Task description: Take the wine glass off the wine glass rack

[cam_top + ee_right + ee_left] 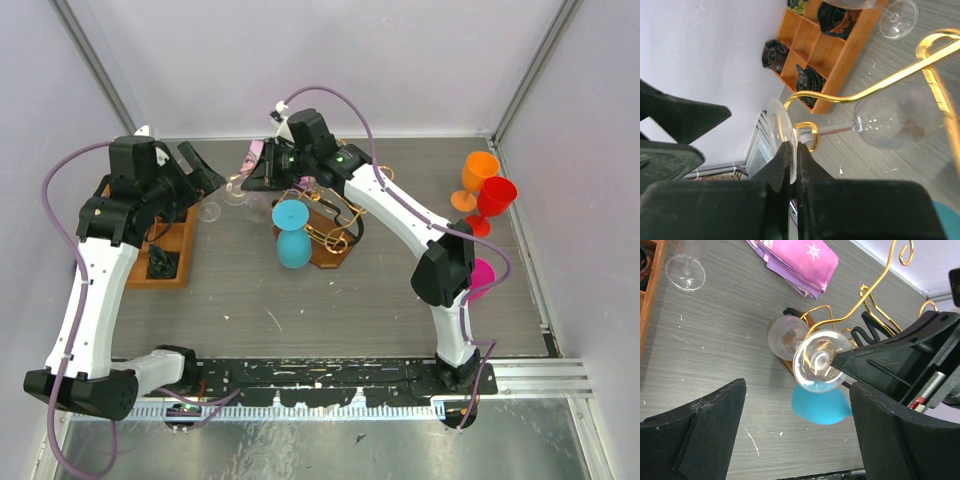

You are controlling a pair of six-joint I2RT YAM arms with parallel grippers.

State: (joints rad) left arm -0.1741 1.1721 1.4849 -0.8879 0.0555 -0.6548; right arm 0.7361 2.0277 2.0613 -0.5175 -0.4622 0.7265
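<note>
While the wine glass (238,188) is not yet off the wine glass rack (335,225), you already have the grip that the lift needs, so the removal itself is what is left. From the top camera, you see the right gripper (258,178) reaching across to the rack's left end, where the clear glass hangs with its stem lying level. The left gripper (205,172) is just beside it, released and holding nothing. From the left wrist, your left fingers (700,430) stand wide apart, with the glass's round foot ahead of them and touching neither. A right finger comes in from the right and presses on the foot's rim, while the gold rail curves past the stem. From the right wrist, your right jaws are clenched on the foot, which shows edge-on between them. The stem runs off to the right, apparently through the rail's curled end, to the bowl. Judging by that, you need to slide the stem clear of that curl before the glass is free.
</note>
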